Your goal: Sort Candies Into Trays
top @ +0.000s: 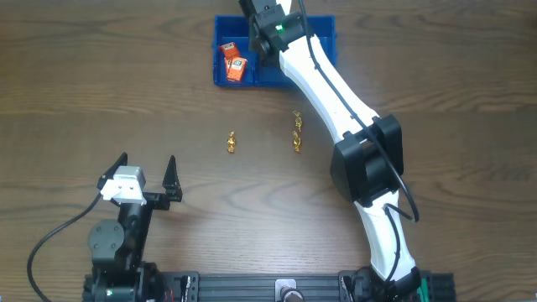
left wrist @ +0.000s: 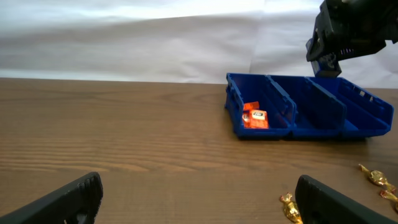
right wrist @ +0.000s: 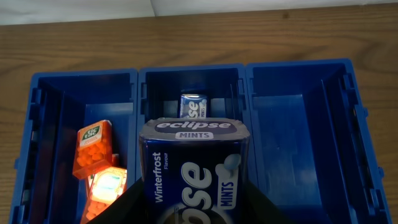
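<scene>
A blue tray [top: 323, 44] with three compartments stands at the far edge of the table. My right gripper [right wrist: 194, 213] hangs above its middle compartment, shut on a dark blue mint tin [right wrist: 194, 168]. A second blue mint box [right wrist: 194, 106] lies in that middle compartment. Three orange candy boxes [right wrist: 93, 149] [top: 232, 63] lie in the left compartment, and the right compartment [right wrist: 292, 137] holds nothing. Gold-wrapped candies lie on the table: one [top: 231, 142] alone and a short row [top: 297, 132] to its right. My left gripper [top: 148, 164] stands open near the front left, holding nothing.
The right arm [top: 336, 92] stretches diagonally from the front right up to the tray, passing just right of the gold candy row. From the left wrist view the tray [left wrist: 317, 121] sits ahead with gold candies [left wrist: 289, 208] close by. Bare wood surrounds the left gripper.
</scene>
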`<state>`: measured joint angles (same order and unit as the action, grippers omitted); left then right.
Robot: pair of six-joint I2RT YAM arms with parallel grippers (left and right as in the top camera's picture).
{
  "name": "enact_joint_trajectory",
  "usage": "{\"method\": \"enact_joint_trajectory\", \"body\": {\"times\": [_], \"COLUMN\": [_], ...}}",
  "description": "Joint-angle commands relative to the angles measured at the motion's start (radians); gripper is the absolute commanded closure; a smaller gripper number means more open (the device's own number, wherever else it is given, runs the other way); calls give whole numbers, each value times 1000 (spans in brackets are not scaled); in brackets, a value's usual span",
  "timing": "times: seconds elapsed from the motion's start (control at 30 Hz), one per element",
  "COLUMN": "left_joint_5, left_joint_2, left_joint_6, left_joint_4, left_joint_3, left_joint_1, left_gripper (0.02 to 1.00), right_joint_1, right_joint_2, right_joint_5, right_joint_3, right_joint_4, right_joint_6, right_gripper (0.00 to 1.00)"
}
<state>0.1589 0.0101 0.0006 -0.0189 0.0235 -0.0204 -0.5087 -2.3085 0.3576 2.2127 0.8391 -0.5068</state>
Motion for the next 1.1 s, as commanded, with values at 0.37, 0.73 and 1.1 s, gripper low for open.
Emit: {"method": "enact_joint_trajectory", "body": {"times": [0.37,0.73,1.1], "left_joint_5": [22,22,22], "left_joint_2": [-7,-7,-7], "left_joint_6": [3,3,3], "left_joint_4": [-41,-41,-41], "left_joint_3": [-19,-19,-19], "left_joint_1": [5,5,5], "left_gripper": [25,23,23], "right_joint_1": [6,-15,-182], "right_joint_2": [-11,5,108], "right_joint_5": [32,31,-152], "right_joint_3": [10,42,40], "right_joint_4": [-8,110,456], "right_joint_6": [11,10,-186], "right_gripper": [23,1,1]}}
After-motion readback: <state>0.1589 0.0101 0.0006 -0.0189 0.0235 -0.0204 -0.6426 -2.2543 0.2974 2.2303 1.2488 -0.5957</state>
